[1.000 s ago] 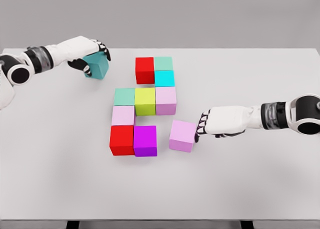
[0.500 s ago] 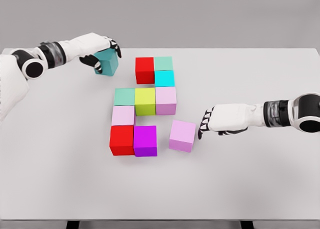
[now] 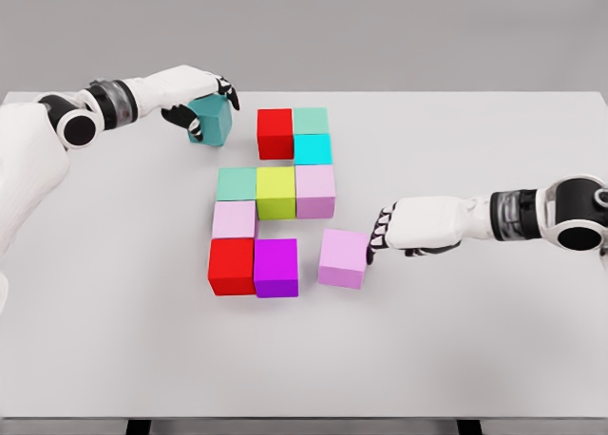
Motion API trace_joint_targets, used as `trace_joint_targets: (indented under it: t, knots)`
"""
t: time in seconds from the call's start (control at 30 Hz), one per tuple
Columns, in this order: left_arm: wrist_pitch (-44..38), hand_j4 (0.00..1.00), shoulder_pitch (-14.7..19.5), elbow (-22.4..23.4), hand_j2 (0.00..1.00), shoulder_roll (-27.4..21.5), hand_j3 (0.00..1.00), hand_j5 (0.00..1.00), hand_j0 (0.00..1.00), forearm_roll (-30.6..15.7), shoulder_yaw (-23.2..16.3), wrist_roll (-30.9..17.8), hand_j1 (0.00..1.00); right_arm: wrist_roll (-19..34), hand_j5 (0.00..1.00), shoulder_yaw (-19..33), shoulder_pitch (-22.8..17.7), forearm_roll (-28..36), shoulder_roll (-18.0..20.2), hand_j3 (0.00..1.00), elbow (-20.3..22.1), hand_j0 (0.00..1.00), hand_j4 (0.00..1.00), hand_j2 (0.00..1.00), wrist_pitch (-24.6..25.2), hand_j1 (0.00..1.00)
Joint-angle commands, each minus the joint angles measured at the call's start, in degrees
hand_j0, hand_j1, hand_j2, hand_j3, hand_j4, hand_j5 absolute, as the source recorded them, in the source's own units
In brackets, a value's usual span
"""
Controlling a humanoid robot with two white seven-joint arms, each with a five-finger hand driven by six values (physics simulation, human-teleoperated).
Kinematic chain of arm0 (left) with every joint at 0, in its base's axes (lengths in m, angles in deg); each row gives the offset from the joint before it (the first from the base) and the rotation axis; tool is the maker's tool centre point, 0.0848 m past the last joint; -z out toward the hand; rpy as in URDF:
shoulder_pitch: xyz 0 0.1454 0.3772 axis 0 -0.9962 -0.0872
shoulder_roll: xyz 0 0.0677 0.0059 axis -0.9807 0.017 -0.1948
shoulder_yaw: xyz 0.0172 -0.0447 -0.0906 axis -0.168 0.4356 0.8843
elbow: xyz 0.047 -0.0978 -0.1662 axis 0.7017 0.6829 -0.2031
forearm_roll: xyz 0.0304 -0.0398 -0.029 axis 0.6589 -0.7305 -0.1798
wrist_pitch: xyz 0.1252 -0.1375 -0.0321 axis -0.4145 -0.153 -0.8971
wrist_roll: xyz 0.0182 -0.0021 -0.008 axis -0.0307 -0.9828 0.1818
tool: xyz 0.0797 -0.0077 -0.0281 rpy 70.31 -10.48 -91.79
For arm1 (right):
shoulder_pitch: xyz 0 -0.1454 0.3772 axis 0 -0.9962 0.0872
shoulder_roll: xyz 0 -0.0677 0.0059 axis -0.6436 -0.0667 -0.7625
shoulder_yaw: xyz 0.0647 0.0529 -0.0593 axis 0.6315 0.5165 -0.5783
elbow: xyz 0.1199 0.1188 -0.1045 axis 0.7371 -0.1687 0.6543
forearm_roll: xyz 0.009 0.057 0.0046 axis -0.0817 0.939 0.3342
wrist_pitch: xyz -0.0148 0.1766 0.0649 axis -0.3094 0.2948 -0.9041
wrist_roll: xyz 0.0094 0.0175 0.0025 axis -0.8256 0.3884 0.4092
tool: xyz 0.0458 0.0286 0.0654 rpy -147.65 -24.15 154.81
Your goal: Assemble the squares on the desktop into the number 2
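My left hand [image 3: 210, 110] is shut on a teal cube [image 3: 215, 124] at the back left, just left of a red cube [image 3: 275, 133]. Beside the red one sit a mint cube [image 3: 311, 120] and a cyan cube [image 3: 313, 149]. Below them a green cube [image 3: 236, 183], a yellow-green cube [image 3: 275, 192] and a lilac cube [image 3: 315, 190] make a row. A pale pink cube [image 3: 234, 219], a second red cube [image 3: 232, 266] and a magenta cube [image 3: 275, 267] form the lower left. A loose lilac cube [image 3: 343, 258] lies slightly askew beside the magenta one. My right hand [image 3: 379, 236] presses curled fingers against its right face.
The white table [image 3: 475, 340] stretches wide on the right and in front. Its far edge runs just behind the teal cube, and a grey wall stands beyond it. A narrow gap separates the loose lilac cube from the magenta one.
My left hand has carried the teal cube rightward, closer to the upper red cube. My right hand drew back a little, then came back against the loose lilac cube, nudging it slightly left.
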Motion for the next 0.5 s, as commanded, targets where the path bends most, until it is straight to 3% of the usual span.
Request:
trace_joint_targets:
  t: [0.0, 0.2, 0.47]
  knots:
    - [-0.1, 0.67, 0.0, 0.5, 0.67, 0.1, 0.67, 0.67, 0.67, -0.3, 0.2, 0.0, 0.67, 0.0, 0.68, 0.1, 0.0, 0.3, -0.5, 0.68, -0.1, 0.68, 0.68, 0.68, 0.1, 0.68]
    - [-0.1, 0.90, 0.0, 1.1, 0.90, 0.1, 0.90, 0.90, 0.90, -0.3, 0.6, 0.1, 0.90, -0.1, 0.68, 0.1, 0.0, 0.4, -0.5, 0.68, -0.1, 0.68, 0.68, 0.68, 0.1, 0.68]
    - [-0.1, 0.94, 0.0, 1.1, 0.94, 0.1, 0.94, 0.94, 0.94, -0.3, 0.6, 0.1, 0.94, -0.3, 0.68, 1.4, 0.0, 0.5, -1.5, 0.68, -0.1, 0.68, 0.68, 0.68, 0.1, 0.68]
